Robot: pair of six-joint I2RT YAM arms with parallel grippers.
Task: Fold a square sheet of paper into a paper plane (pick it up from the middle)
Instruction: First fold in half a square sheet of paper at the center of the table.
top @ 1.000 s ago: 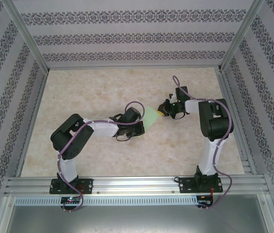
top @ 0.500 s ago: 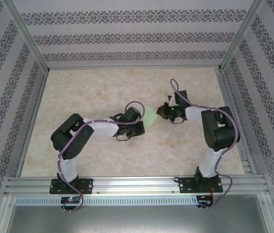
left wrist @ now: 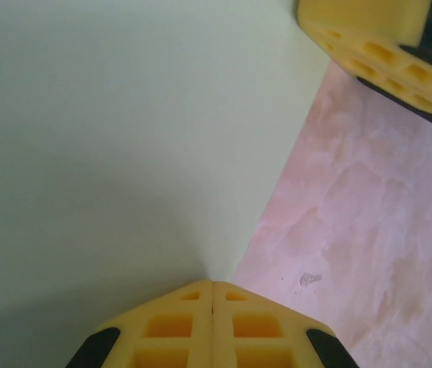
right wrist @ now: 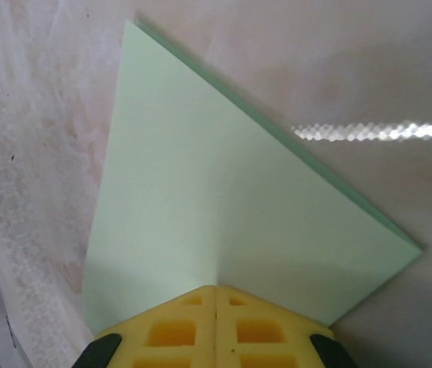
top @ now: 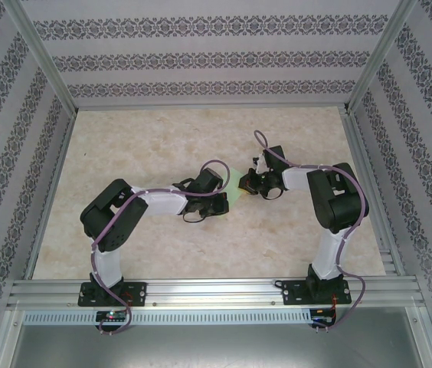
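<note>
The sheet of paper point(right wrist: 201, 192) is clamped by the left gripper point(left wrist: 213, 295), lies under the right gripper's fingertips, and is spread just ahead of each closed fingertip pair.

Top view: paper sheet point(top: 234, 184) mostly hidden between left gripper point(top: 226, 193) and right gripper point(top: 247, 182) (folds too small to tell). Left wrist: sheet blurred, cut by top and left edges. Right wrist: sheet's near edge behind fingertips point(right wrist: 178, 331).

No text, label, brand, number or sign can be read on anything here.
</note>
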